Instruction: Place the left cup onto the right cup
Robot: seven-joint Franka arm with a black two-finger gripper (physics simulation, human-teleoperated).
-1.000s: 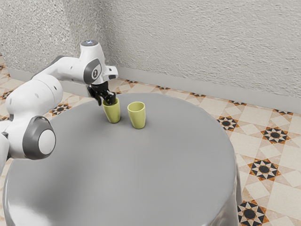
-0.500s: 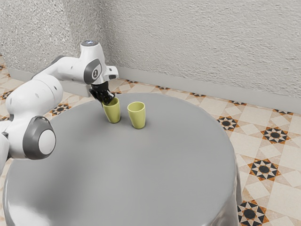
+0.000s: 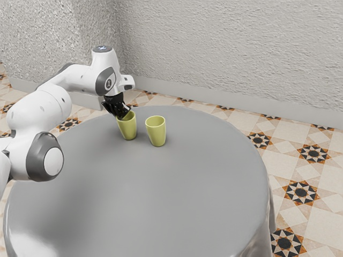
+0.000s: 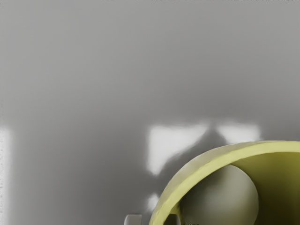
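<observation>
Two yellow-green cups stand close together at the far side of the round grey table (image 3: 177,187). My gripper (image 3: 123,114) is at the rim of the left cup (image 3: 128,128), on the side away from the other cup, shut on its wall with one finger inside. This cup leans slightly and still stands on the table. The right cup (image 3: 156,131) stands upright a short gap away, toward the exterior view's right. In the wrist view the left cup's rim (image 4: 211,164) curves large right under my hand, its inner bottom showing.
The table's grey top (image 4: 93,93) spreads wide toward the near side and the exterior view's right. Behind it rises a rough grey wall (image 3: 225,43), and patterned floor tiles (image 3: 300,155) lie past the table's edge.
My hand has stayed in place and closed on the left cup's rim. The cup has shifted slightly. The right cup has not moved.
</observation>
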